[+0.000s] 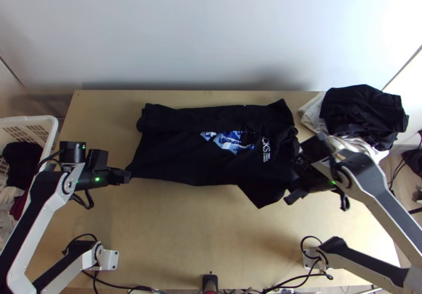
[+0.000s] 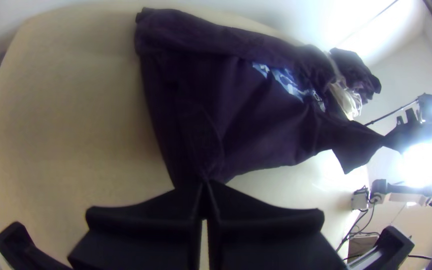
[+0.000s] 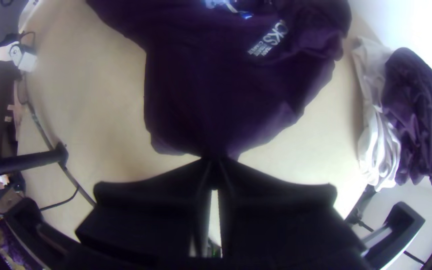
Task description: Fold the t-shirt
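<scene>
The black t-shirt (image 1: pixel 190 146) lies lengthwise across the table, its far long side folded over and its blue-and-white print partly visible. At its near left corner is my left gripper (image 1: pixel 126 176); in the left wrist view the left gripper (image 2: pixel 204 186) is shut on that corner of the t-shirt (image 2: pixel 186 110), cloth drawn to the fingertips. By the sleeve end at the right is my right gripper (image 1: pixel 293 195). In the right wrist view the right gripper (image 3: pixel 215 162) is shut on bunched cloth of the t-shirt (image 3: pixel 216 95), at its shoulder or sleeve side.
A pile of dark clothes (image 1: pixel 364 109) and white cloth (image 1: pixel 315 109) rests at the table's far right corner. A white basket (image 1: pixel 50 128) holding clothes stands beyond the left edge. Bare tabletop (image 1: pixel 184 231) lies in front of the t-shirt.
</scene>
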